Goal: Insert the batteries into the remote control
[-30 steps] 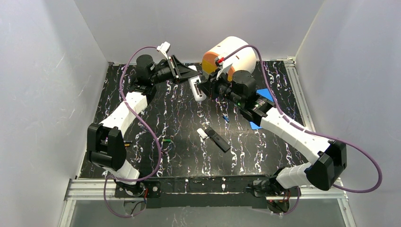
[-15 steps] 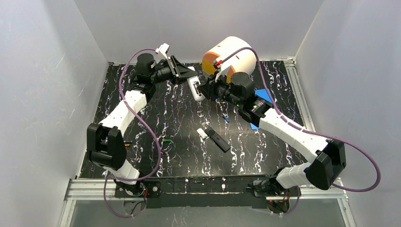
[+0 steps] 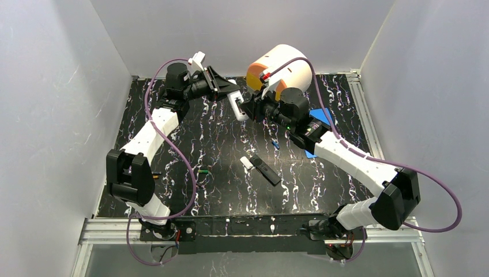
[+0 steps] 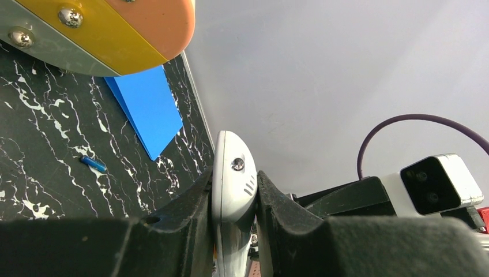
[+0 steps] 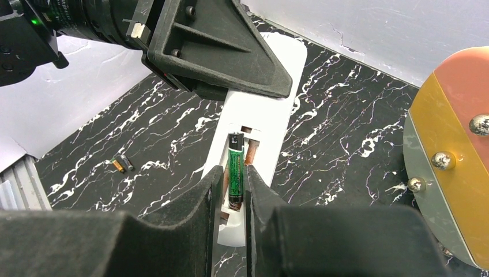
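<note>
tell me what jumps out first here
The white remote, clamped in the left pincer at the far middle of the table, has its battery bay open. A green battery sits at that bay between the fingers of the right pincer. Behind them stands a big white drum with an orange-and-yellow end.

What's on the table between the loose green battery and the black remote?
Top view: only a small white piece beside the black remote's end; from there to the green battery, bare table.

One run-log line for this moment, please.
left hand: clamped on white remote | right hand: astride green battery in remote's open bay, grip unclear | blue battery: loose on table
</note>
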Controlling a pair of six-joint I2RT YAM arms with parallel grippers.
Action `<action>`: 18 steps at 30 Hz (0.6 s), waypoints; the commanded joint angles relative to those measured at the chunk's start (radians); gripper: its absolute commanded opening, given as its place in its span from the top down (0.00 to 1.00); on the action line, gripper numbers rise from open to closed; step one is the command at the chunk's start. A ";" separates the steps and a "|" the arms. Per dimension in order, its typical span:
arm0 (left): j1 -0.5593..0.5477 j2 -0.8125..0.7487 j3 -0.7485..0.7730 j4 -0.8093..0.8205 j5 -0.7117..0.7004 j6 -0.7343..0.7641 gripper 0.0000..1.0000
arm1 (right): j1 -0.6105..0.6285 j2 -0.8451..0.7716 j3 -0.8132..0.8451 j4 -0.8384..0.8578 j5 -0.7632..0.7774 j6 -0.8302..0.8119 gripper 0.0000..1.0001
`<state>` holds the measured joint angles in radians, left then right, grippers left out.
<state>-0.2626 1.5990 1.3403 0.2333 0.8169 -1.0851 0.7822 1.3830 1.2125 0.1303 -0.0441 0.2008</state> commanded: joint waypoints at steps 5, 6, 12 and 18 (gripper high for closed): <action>-0.007 -0.034 0.039 0.034 0.044 -0.025 1.00 | 0.005 0.007 -0.005 -0.030 0.037 0.063 0.63; -0.007 -0.034 0.039 0.032 0.042 -0.023 1.00 | 0.005 0.005 -0.002 -0.029 0.040 0.081 0.63; -0.007 -0.044 0.031 0.003 0.026 0.001 1.00 | 0.004 -0.025 -0.008 -0.012 0.089 0.161 0.54; -0.007 -0.052 0.022 -0.016 0.002 0.014 1.00 | 0.002 -0.070 -0.011 0.012 0.135 0.286 0.35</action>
<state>-0.2657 1.5986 1.3399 0.2146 0.8001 -1.0740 0.7910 1.3689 1.2125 0.1242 0.0219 0.3851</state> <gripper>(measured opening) 0.233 0.610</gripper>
